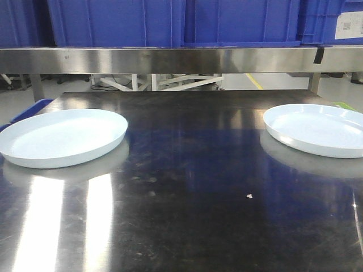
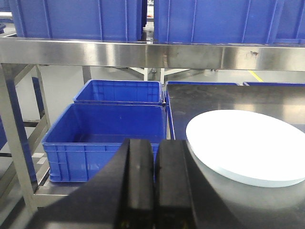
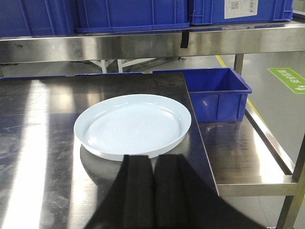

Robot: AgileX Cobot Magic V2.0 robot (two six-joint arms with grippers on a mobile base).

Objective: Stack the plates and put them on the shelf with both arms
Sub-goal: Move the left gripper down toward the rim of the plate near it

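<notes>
Two plates, well apart and unstacked: the left plate (image 1: 62, 137) sits at the tabletop's (image 1: 187, 187) left edge, the right plate (image 1: 317, 129) at its right edge, and the shelf (image 1: 170, 60) runs above the back edge. The smart play looks like this: open up first, come in low at one rim, pinch the upturned lip, lift level. The left gripper (image 2: 155, 183) hangs near its plate, fingers pressed together, empty. The right gripper (image 3: 153, 188) does likewise, closed on nothing.
</notes>
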